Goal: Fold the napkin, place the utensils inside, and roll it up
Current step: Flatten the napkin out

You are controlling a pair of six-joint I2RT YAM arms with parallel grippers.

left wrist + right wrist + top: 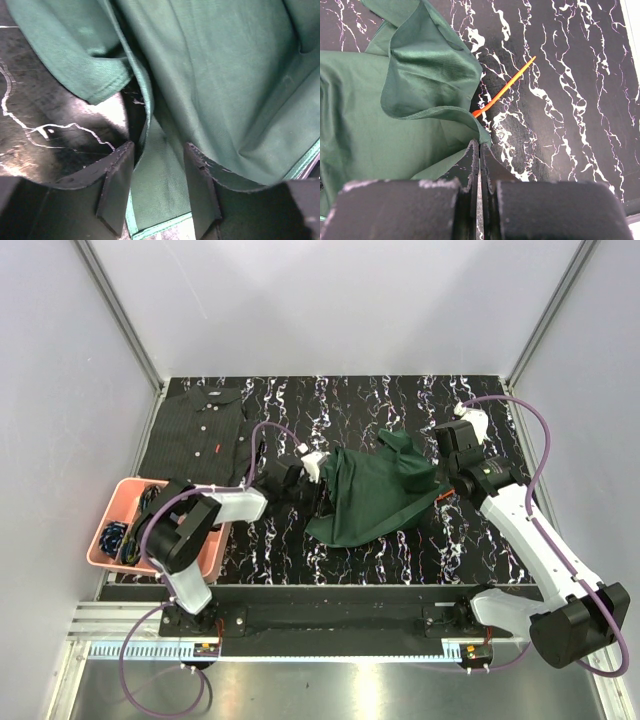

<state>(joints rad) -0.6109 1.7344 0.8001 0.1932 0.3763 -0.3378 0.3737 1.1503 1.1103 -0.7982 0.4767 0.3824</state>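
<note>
The dark green napkin (375, 495) lies crumpled mid-table, its right side lifted into a loose fold. My right gripper (441, 483) is shut, and the fold's hem runs right into its fingertips (473, 146), so it pinches the napkin (380, 115) at that edge. From under the raised fold pokes the handle of the thin orange fork (506, 86), lying on the marble; its tines are hidden. At the cloth's left edge my left gripper (322, 478) stands open. A hemmed strip of napkin (165, 185) lies loose between its fingers (117, 185).
A dark pinstriped shirt (200, 430) lies flat at the back left. At the left table edge a pink basket (113, 502) holds dark items. Black marble tabletop (400, 400) shows behind and in front of the napkin.
</note>
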